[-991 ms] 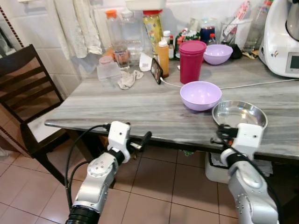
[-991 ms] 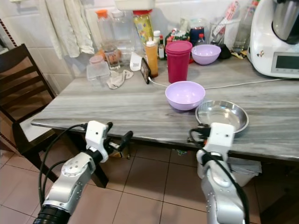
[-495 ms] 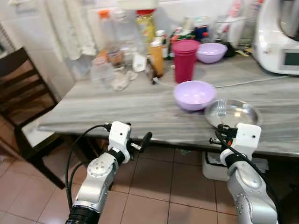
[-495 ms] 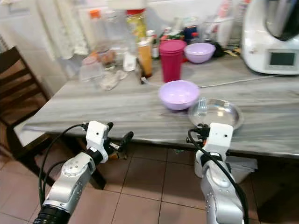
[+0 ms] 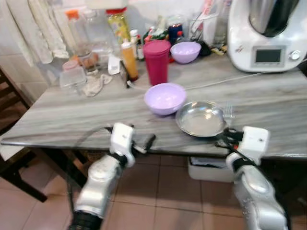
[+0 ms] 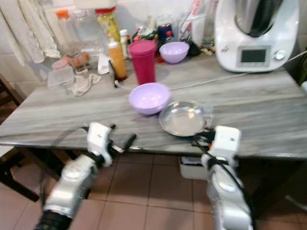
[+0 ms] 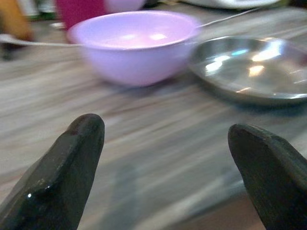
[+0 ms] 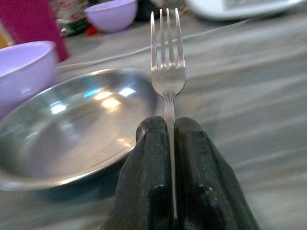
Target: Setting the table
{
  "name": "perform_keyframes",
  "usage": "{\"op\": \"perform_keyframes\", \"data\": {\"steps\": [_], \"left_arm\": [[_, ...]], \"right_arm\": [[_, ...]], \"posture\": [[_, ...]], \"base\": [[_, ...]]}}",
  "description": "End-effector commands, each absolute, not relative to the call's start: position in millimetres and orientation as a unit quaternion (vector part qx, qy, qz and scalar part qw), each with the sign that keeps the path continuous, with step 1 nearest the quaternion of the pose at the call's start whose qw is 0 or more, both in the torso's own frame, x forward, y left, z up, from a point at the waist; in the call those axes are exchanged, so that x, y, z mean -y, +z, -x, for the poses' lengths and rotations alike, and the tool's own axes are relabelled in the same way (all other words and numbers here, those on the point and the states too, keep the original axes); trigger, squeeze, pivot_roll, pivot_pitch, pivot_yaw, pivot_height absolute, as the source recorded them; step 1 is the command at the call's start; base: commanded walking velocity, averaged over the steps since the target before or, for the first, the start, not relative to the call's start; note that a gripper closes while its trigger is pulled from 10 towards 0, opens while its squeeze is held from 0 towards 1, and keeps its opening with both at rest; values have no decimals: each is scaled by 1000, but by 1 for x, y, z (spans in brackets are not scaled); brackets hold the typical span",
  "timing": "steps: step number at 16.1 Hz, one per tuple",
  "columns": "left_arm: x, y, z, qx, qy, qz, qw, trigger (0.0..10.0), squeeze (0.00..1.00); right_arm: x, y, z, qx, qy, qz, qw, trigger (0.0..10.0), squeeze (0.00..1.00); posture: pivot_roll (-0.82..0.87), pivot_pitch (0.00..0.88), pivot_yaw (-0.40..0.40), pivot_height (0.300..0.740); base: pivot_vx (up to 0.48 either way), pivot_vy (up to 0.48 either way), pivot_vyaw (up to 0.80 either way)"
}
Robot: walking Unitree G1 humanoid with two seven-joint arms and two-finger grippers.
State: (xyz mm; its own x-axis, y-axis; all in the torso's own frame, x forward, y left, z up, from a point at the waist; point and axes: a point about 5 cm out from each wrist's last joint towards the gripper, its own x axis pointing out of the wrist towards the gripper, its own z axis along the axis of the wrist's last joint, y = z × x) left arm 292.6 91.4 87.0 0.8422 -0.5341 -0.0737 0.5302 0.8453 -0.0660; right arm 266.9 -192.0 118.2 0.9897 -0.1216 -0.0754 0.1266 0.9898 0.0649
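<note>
A shiny metal plate (image 5: 201, 119) lies near the table's front edge, with a lilac bowl (image 5: 165, 98) touching its left rim. My right gripper (image 8: 169, 125) is shut on a metal fork (image 8: 167, 72), tines pointing away over the table just right of the plate. From the head, that right gripper (image 5: 225, 139) sits at the table edge, at the plate's front right. My left gripper (image 7: 163, 132) is open and holds nothing, level with the table edge in front of the bowl. From above, the left gripper (image 5: 149, 142) is right at the edge.
At the back stand a pink cup (image 5: 157, 62), a second lilac bowl (image 5: 185, 51), bottles, a cloth (image 5: 95, 84) and a white kitchen machine (image 5: 268, 33). A cable (image 5: 230, 82) crosses the table. A dark chair (image 5: 10, 125) is at the left, and a white bin (image 5: 211, 170) sits under the table.
The camera has shifted right along the table, so the scene slid left. The plate now lies left of my right gripper. Both grippers keep their pose, the fork still held.
</note>
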Motion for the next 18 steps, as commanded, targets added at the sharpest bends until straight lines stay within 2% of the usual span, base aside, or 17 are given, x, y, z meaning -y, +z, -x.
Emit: {"op": "perform_keyframes", "data": {"steps": [1, 8, 15, 18], "left_arm": [[-103, 89, -295, -41, -264, 8, 964, 10000, 0], [-103, 88, -294, -44, -265, 2, 963, 10000, 0], [-114, 91, -299, -34, -231, 9, 972, 10000, 0], [-137, 94, -305, -24, -162, -11, 986, 10000, 0]], "right_arm": [[185, 123, -268, -25, -56, -42, 997, 10000, 0], [186, 123, -266, -23, -60, -38, 997, 10000, 0], [184, 124, -266, -19, -51, -35, 998, 10000, 0], [181, 125, -268, -17, -47, -36, 998, 10000, 0]], "posture": [[-340, 0, 124, 740], [-342, 0, 123, 740], [-341, 0, 124, 740], [-331, 0, 125, 740]], "base": [[0, -334, 0], [0, -310, -435], [0, 0, 0], [0, 0, 0]]}}
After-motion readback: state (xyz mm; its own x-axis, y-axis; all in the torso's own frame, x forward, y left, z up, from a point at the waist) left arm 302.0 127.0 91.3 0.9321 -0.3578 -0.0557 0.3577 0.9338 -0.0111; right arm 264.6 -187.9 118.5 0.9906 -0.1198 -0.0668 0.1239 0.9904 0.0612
